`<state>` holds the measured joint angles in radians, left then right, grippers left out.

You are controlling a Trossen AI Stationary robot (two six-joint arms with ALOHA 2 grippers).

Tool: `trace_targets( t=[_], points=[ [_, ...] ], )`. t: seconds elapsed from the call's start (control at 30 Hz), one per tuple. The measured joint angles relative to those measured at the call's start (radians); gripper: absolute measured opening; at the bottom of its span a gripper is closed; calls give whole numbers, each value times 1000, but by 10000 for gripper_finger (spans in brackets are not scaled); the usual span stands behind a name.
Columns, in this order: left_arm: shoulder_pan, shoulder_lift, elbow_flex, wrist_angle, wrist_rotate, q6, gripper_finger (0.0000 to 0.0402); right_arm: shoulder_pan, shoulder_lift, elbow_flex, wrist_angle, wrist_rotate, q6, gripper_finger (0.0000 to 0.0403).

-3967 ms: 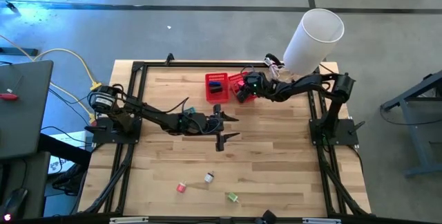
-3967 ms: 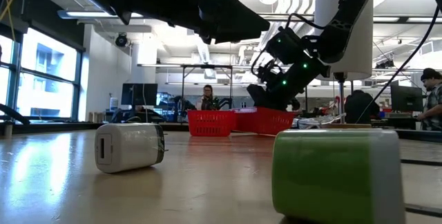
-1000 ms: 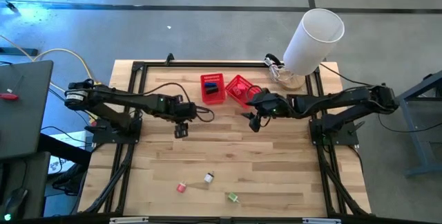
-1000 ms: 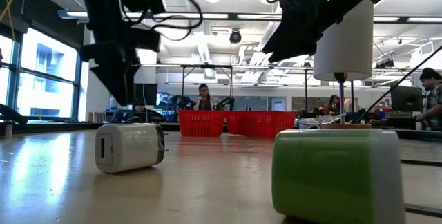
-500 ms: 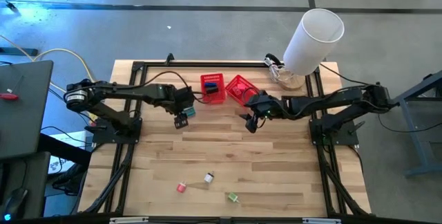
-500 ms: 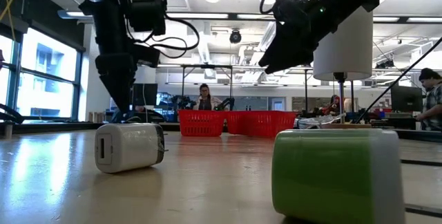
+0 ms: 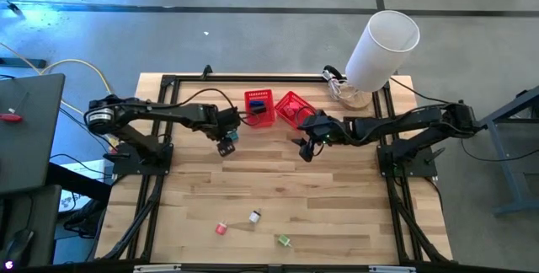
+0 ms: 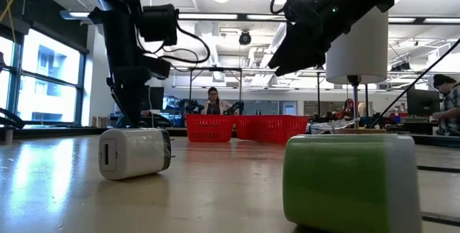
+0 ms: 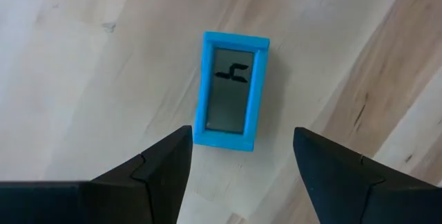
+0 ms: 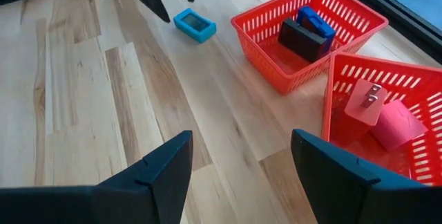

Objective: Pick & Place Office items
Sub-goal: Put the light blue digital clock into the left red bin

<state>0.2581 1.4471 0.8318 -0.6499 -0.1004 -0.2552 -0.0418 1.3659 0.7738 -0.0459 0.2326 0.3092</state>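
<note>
A teal item with a grey screen (image 9: 231,91) lies flat on the table (image 7: 337,197), just left of the baskets (image 7: 232,136). My left gripper (image 9: 242,140) hovers over it, open and pointing down, with a finger on either side and clear of it (image 7: 225,144). My right gripper (image 10: 239,141) hangs open and empty in front of the baskets (image 7: 305,148). Near the front edge lie a red-white item (image 7: 221,228), a whitish one (image 7: 254,216) and a green one (image 7: 284,240).
Two red mesh baskets (image 7: 260,107) (image 7: 292,109) stand at the far middle. One holds black and blue items (image 10: 307,34), the other two pink-red ones (image 10: 397,124). A big white cylinder (image 7: 383,50) stands at the far right. Bare wood lies between the arms and the front items.
My left gripper has gone back toward the table's left side and down, rolling about its own axis, and now stands over the teal item. It has stayed open.
</note>
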Motion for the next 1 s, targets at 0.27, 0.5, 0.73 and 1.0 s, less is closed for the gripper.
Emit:
trace_targets(
  t=[0.27, 0.5, 0.73, 1.0],
  points=[
    [3, 39, 0, 55, 11, 17, 243, 0, 0, 0, 15, 0, 0, 233],
    [4, 42, 0, 61, -33, 14, 243, 0, 0, 0, 35, 0, 0, 233],
    [31, 90, 1, 59, -27, 31, 243, 0, 0, 0, 43, 0, 0, 233],
    [78, 147, 6, 68, 21, 41, 243, 0, 0, 0, 43, 0, 0, 233]
  ],
)
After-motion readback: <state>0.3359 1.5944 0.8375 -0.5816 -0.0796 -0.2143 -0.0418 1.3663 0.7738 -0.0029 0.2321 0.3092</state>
